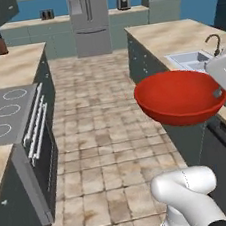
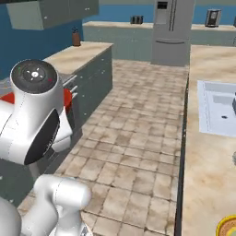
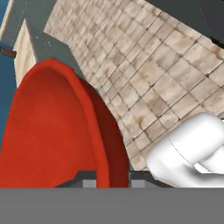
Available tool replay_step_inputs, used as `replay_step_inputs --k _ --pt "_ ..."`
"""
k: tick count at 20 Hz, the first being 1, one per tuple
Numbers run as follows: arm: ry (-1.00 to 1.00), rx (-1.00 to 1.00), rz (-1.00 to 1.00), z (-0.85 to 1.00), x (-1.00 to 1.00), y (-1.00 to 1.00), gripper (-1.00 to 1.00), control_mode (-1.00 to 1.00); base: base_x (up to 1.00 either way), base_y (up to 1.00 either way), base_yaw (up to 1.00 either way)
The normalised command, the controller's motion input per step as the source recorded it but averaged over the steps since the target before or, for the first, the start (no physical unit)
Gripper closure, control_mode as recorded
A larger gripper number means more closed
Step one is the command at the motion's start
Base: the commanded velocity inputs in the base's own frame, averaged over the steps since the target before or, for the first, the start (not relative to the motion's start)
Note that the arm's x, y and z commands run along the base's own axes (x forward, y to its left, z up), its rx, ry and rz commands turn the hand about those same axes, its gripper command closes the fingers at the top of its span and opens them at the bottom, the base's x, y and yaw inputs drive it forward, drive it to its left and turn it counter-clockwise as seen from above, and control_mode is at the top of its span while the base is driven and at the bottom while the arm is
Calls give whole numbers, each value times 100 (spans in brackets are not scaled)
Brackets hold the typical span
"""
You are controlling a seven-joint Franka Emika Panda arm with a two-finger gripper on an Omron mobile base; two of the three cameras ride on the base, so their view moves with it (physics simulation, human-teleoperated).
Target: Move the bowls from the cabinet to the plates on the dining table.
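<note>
A glossy red bowl point(image 1: 178, 96) hangs in the air above the tiled floor, tilted a little, beside the sink counter. My gripper point(image 1: 217, 92) grips its right rim. In the hand view the red bowl point(image 3: 52, 131) takes up the left half, and its rim runs down between the fingertips of my gripper point(image 3: 113, 183), which is shut on it. In the right base view my arm covers most of the red bowl point(image 2: 67, 99). A small round yellowish disc point(image 2: 228, 227) lies at the corner of the beige top, cut off by the frame; I cannot tell whether it is a plate.
A stove point(image 1: 9, 111) and a counter point(image 1: 13, 67) line the left side. A beige counter with a sink point(image 1: 191, 59) runs along the right. A fridge point(image 1: 89, 20) stands at the far end. Grey-green wall cabinets point(image 2: 55, 14) hang at the upper left.
</note>
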Motion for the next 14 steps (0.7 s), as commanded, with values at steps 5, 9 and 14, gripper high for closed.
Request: replay_step_inputs --k 5,9,14 --pt "0 0 0 0 0 0 100 100 5 -6 -65" --pt "0 0 0 0 0 0 100 100 1 -7 -64" --pt "0 0 0 0 0 0 100 100 0 -10 -66"
